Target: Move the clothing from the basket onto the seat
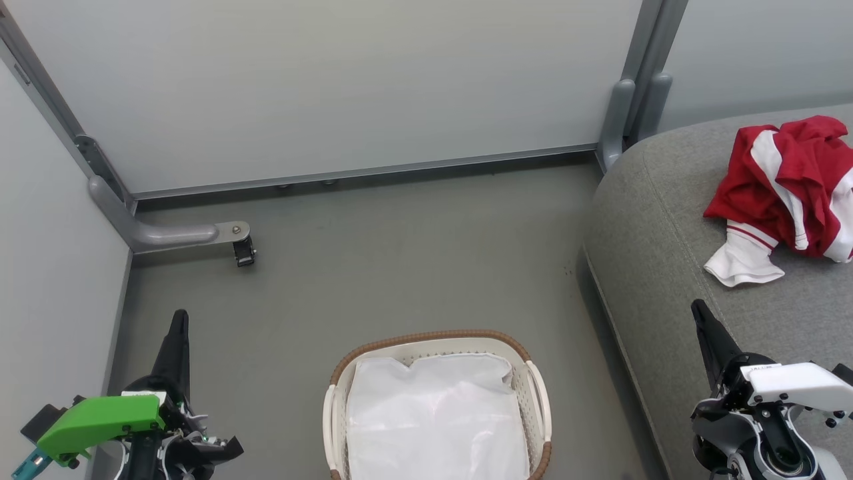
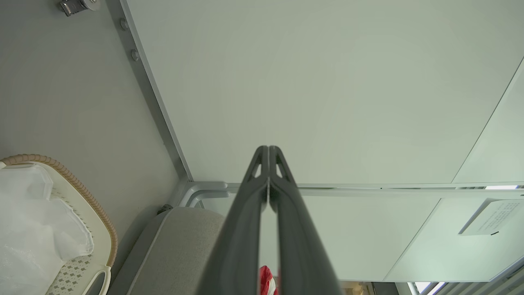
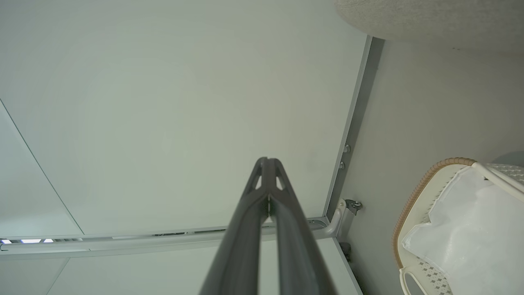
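The red-and-white clothing (image 1: 786,187) lies crumpled on the grey seat (image 1: 666,220) at the right, a white cuff hanging toward the front. On the floor at bottom centre stands the white basket (image 1: 538,393) with its brown rim; inside it I see only a plain white liner sheet (image 1: 433,413). My left gripper (image 1: 178,320) points up at the lower left, shut and holding nothing. My right gripper (image 1: 700,310) is shut too, over the seat's left part, its tip just below the clothing's white cuff. Both wrist views show the fingertips (image 2: 268,149) (image 3: 268,160) pressed together.
Grey floor (image 1: 400,253) spreads between basket and pale partition walls. A metal bracket with a small black caster (image 1: 243,253) sticks out at the left corner. A grey post (image 1: 623,113) stands beside the seat's back corner.
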{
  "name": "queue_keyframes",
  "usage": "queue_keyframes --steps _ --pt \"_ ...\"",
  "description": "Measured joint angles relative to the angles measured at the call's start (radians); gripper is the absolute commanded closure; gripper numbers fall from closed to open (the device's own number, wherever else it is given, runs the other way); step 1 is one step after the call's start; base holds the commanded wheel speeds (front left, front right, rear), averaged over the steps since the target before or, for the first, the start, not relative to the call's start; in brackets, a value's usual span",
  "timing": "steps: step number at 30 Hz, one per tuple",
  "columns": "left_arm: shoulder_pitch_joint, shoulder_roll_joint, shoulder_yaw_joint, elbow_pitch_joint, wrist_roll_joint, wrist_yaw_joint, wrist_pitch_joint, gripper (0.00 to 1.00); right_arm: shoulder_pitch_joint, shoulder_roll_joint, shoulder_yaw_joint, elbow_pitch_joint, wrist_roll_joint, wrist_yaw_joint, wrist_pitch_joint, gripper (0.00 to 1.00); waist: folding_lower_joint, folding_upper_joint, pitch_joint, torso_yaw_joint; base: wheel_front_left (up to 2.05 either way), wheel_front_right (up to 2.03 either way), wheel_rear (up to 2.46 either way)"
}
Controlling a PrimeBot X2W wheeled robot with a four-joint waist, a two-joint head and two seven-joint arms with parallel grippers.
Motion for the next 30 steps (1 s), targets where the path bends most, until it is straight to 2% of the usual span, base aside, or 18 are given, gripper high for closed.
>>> queue_keyframes --steps 30 --pt "0.0 0.0 0.0 0.0 0.0 0.0 0.0 1.0 0.0 0.0 0.0 0.0 0.0 0.0 0.0 1.0 0.0 0.0 0.0 0.0 0.0 0.0 0.0"
